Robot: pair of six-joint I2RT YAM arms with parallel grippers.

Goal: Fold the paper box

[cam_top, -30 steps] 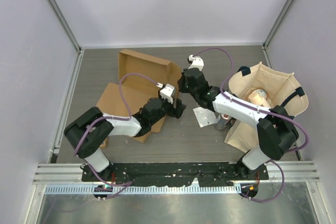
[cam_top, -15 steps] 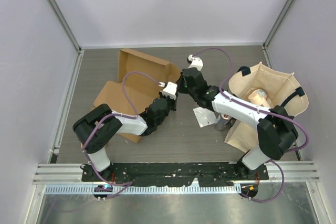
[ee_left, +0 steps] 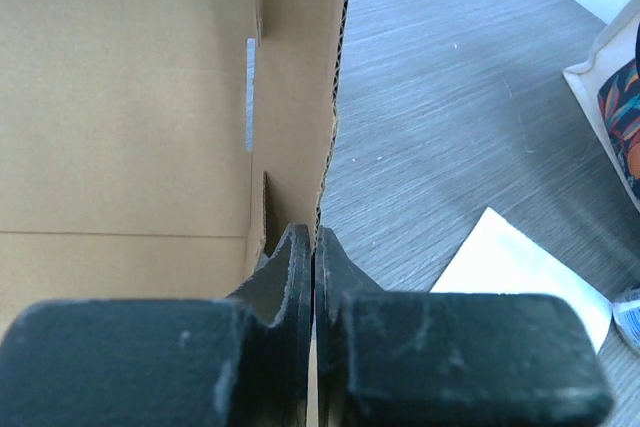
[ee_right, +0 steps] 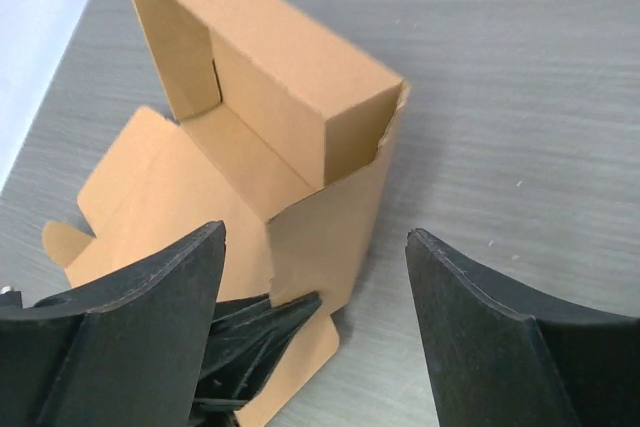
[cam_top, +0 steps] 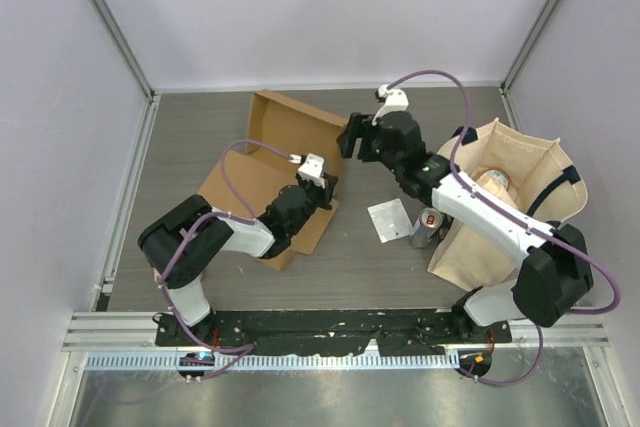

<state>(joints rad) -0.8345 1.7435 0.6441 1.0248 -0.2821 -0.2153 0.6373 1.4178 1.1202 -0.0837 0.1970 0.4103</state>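
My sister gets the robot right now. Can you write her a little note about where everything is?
Left gripper: shut, pinching the edge of a side wall of the paper box.
Right gripper: open, hovering above the box, touching nothing.
Box: on the left half of the table, partly formed.
Done: the far end stands up as walls.
Left: the near flaps lie flat; probably fold them up, then close the box.

Counted: one paper box point(cam_top: 238, 187); one beige tote bag point(cam_top: 520, 162); one white flat sheet point(cam_top: 389, 219); one small can point(cam_top: 428, 229). Two robot arms are recorded: left arm point(cam_top: 240, 237), right arm point(cam_top: 480, 209).
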